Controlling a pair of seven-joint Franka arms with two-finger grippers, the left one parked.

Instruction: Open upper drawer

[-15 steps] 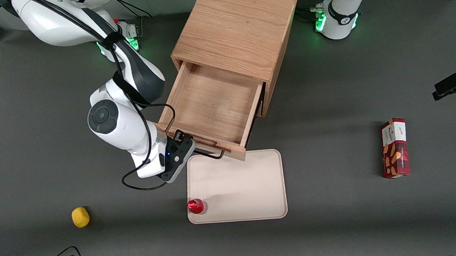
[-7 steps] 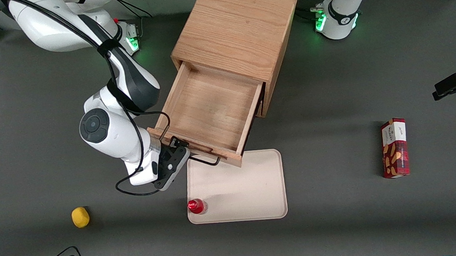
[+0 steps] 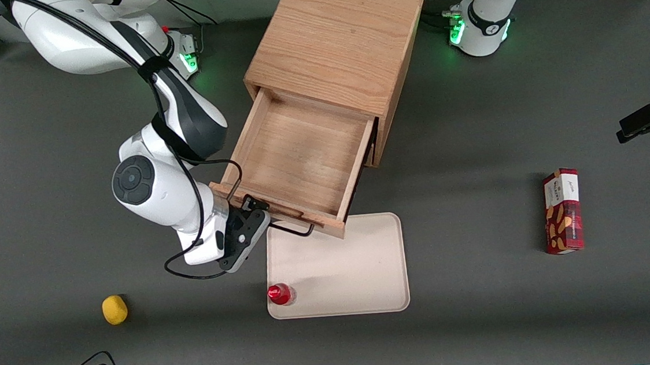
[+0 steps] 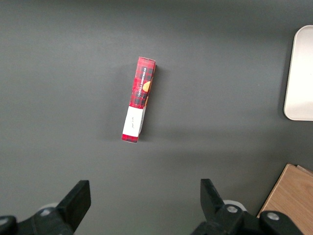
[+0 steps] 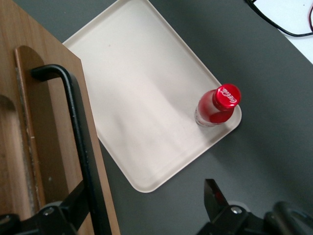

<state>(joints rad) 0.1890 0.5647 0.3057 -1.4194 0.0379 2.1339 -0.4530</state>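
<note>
The upper drawer [image 3: 299, 155] stood pulled well out of the cabinet [image 3: 337, 36], its front edge over the beige tray [image 3: 355, 273]. The pincer [image 3: 252, 207] sat at the drawer's black handle [image 5: 80, 147], fingers spread, one on each side of the bar. A red-capped bottle [image 3: 280, 294] stood on the tray's corner.

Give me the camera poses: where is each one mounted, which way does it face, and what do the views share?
Front view: high overhead, facing down; shows both arms, the pincer at the upper drawer handle.
Right wrist view: on the working arm, facing down past pincer at handle, tray, bottle.
Left wrist view: parked arm, facing down at snack box.
Shared: tray, in all three.
</note>
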